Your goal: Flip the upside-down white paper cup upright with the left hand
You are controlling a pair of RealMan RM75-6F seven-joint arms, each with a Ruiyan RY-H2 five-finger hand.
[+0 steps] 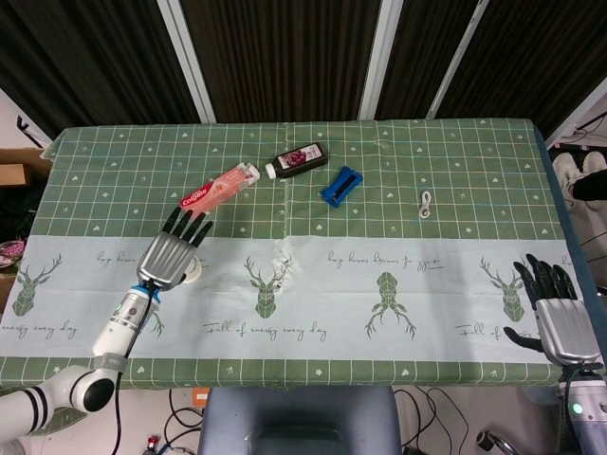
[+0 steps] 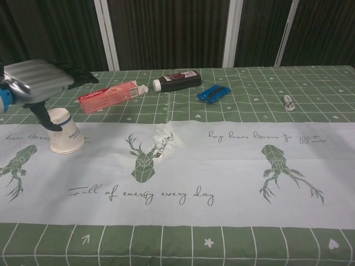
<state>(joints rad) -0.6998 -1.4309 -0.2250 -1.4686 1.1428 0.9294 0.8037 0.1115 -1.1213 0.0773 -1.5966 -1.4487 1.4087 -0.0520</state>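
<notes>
The white paper cup (image 2: 66,134) stands upside down on the pale band of the tablecloth at the left, with a blue ring near its top. From the head view only its edge (image 1: 194,271) peeks out beside my left hand (image 1: 174,253). That hand (image 2: 39,80) hovers flat just above the cup, fingers stretched out and apart, holding nothing; its thumb hangs down beside the cup's top. My right hand (image 1: 557,314) hovers at the table's near right corner, fingers spread, empty.
A red toothpaste box (image 1: 219,190), a dark bottle (image 1: 299,159), a blue object (image 1: 340,186) and a small white cable (image 1: 426,203) lie on the green checked area further back. The table's front edge runs close to both arms.
</notes>
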